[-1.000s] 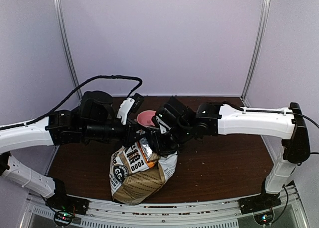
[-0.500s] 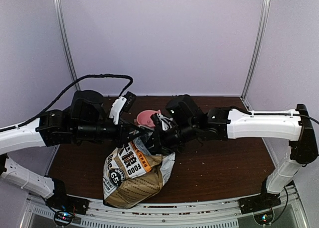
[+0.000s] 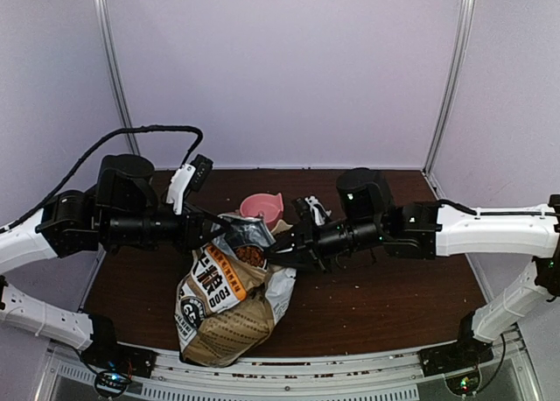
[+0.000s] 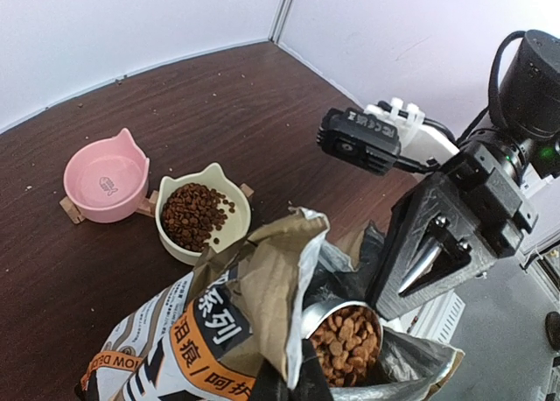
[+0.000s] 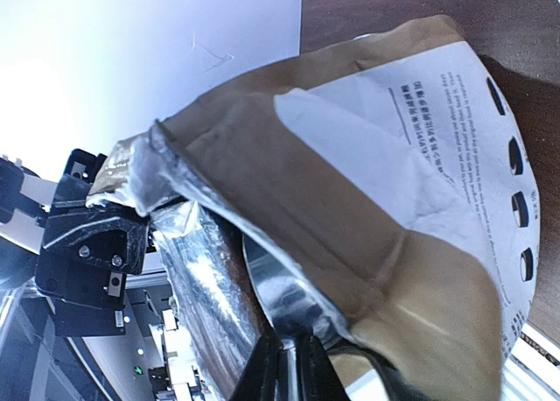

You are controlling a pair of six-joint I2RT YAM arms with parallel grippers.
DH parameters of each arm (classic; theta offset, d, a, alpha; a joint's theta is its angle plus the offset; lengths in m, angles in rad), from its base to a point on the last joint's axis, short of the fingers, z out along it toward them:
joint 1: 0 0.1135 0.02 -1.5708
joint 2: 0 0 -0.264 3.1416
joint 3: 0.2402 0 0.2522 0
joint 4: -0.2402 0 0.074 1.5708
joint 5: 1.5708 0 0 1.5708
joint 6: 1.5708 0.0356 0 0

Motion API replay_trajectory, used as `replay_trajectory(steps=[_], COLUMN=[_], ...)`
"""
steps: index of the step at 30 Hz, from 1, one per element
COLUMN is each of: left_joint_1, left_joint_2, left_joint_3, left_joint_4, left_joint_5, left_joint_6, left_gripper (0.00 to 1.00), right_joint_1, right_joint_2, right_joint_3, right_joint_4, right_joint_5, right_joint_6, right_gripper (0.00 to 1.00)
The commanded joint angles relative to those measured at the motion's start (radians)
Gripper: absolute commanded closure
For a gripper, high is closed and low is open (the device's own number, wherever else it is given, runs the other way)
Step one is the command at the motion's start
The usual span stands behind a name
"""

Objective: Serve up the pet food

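Pet food (image 4: 347, 341): two heaps of loose pellets, no long axis. One heap fills single metal scoop (image 4: 312, 316), held mouth-up inside open top of one bag (image 4: 188, 340). Scoop handle runs up toward right pincer (image 4: 422, 268), which is clamped on it. Other heap in cream bowl (image 4: 234, 233), just beside empty pink bowl (image 4: 105, 178). Two bowls on worktop (image 4: 219, 94). Left pincer (image 3: 223, 232) closed on bag rim.

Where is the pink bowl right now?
Left wrist view, upper left: the pink bowl sits empty beside the cream bowl of pet food, beyond the bag.
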Motion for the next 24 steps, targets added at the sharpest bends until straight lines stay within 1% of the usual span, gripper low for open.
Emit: replay_trajectory(steps=[1, 10, 19, 24], left_joint_1=[0.018, 0.025, 0.026, 0.027], left_joint_2=[-0.054, -0.076, -0.071, -0.067], left_joint_3=[0.051, 0.060, 0.085, 0.096], left_joint_4=[0.099, 0.081, 0.065, 0.063], left_joint_5=[-0.057, -0.064, -0.066, -0.081], left_joint_6=[0.031, 0.043, 0.043, 0.037], left_gripper=[1.00, 1.00, 1.00, 1.00], right_joint_1=[-0.014, -0.033, -0.040, -0.045], right_joint_2=[-0.068, -0.159, -0.161, -0.213], right_joint_3=[-0.053, -0.152, -0.153, -0.197], right_joint_4=[0.183, 0.212, 0.225, 0.223], right_joint_5=[0.013, 0.107, 0.091, 0.119], right_joint_6=[0.106, 0.161, 0.184, 0.209], right_gripper=[1.00, 1.00, 1.00, 1.00])
